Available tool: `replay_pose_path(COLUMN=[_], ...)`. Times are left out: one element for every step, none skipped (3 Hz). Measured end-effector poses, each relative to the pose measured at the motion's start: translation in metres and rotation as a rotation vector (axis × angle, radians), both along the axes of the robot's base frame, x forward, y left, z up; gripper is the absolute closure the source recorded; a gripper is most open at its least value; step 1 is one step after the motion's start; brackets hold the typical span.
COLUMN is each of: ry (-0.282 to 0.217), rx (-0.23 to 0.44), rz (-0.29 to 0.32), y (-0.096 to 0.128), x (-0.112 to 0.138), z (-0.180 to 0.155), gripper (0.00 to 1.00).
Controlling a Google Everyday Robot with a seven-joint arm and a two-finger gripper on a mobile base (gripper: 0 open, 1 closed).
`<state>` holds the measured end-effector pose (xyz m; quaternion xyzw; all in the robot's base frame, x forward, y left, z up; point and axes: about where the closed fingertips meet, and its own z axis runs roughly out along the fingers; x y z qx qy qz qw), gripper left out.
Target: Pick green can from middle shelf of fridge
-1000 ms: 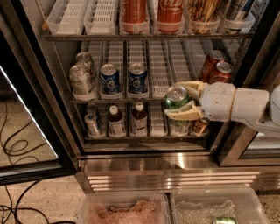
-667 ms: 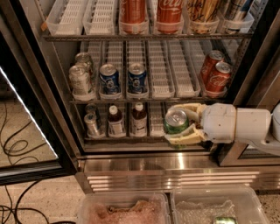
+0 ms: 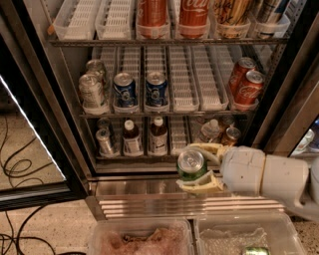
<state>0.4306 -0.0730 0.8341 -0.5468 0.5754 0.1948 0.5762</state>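
Where the bright green, silver-topped drinks can [image 3: 192, 165] sits: off the racks, low in front of the steel base [image 3: 144, 191] of the tall black-framed drinks fridge [image 3: 35, 114], its top and pull tab facing the camera.
Gripper: the two-finger gripper [image 3: 194, 168] on its white arm comes in from the right, level with the steel base and below the lowest rack.
Fingers: the cream-coloured fingers [image 3: 202, 185] are clenched on the green can, one above it and one below.
Middle shelf: a metal wire rack with white slotted lane trays [image 3: 182, 92] bearing silver cans [image 3: 92, 92] at the left, two blue cans [image 3: 124, 88] beside them and two red cola cans [image 3: 245, 84] at the right.
Lower rack: small brown bottles [image 3: 132, 138] and a few small cans.
Upper rack: tall red cans [image 3: 152, 12] among others.
Foreground: two clear plastic bins [image 3: 139, 234], side by side below the steel base.
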Motion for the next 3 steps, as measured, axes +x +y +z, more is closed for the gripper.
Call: replay_pose_path(ry=[-0.047, -0.095, -0.096], rx=[0.043, 0.021, 0.021], rz=[-0.112, -0.174, -0.175], y=[0.0176, 0.0195, 0.0194], x=[-0.0249, -0.0277, -0.0274], z=[-0.0155, -0.0091, -0.0085], gripper=[1.0, 1.0, 1.0])
